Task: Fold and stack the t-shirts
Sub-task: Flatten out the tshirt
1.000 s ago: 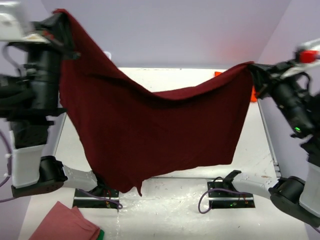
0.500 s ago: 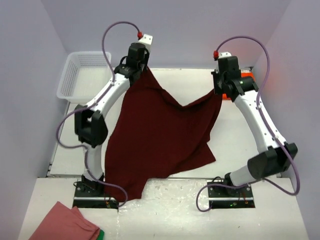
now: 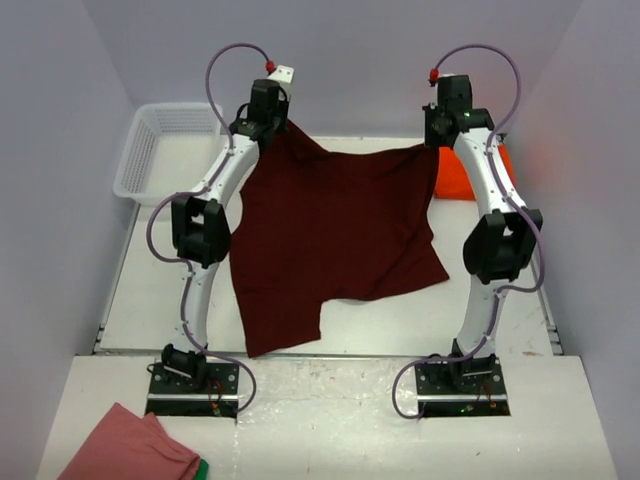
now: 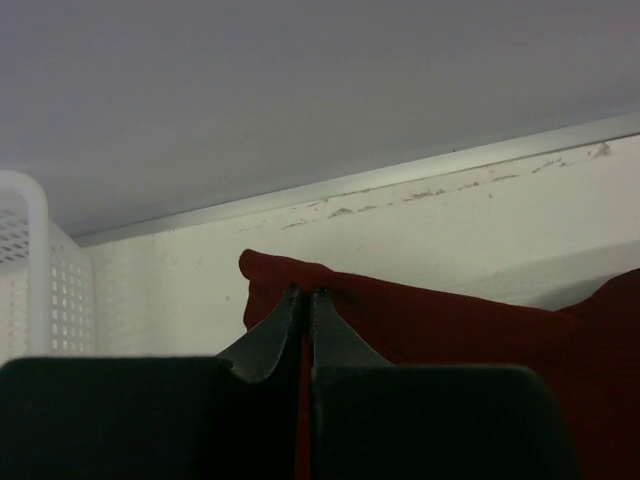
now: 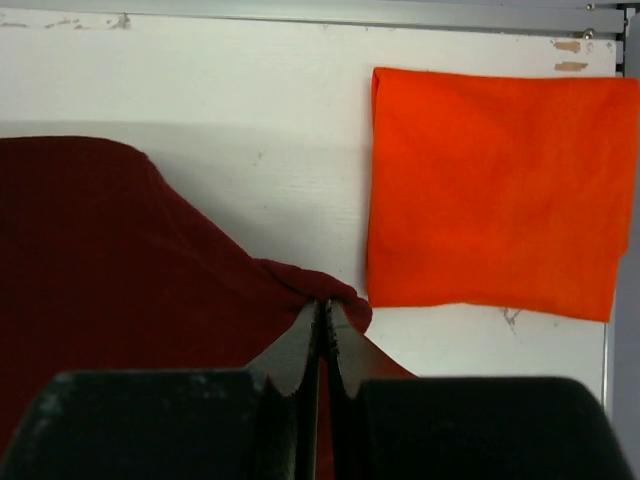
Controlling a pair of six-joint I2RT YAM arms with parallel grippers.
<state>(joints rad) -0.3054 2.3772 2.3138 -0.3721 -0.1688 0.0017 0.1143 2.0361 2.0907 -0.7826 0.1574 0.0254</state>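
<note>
The dark maroon-red t-shirt lies spread across the middle of the table, its far edge held up at two corners. My left gripper is shut on its far left corner. My right gripper is shut on its far right corner. The bright orange-red t-shirt lies folded flat at the far right, just right of my right gripper; it also shows in the top view, partly hidden by the right arm.
A white mesh basket stands at the far left, also in the left wrist view. A salmon-pink cloth with a green edge lies at the near left, in front of the arm bases.
Both arms have swung away from the camera to the table's far side, carrying the maroon shirt down. It hung high in the air and now lies mostly flat on the table.
</note>
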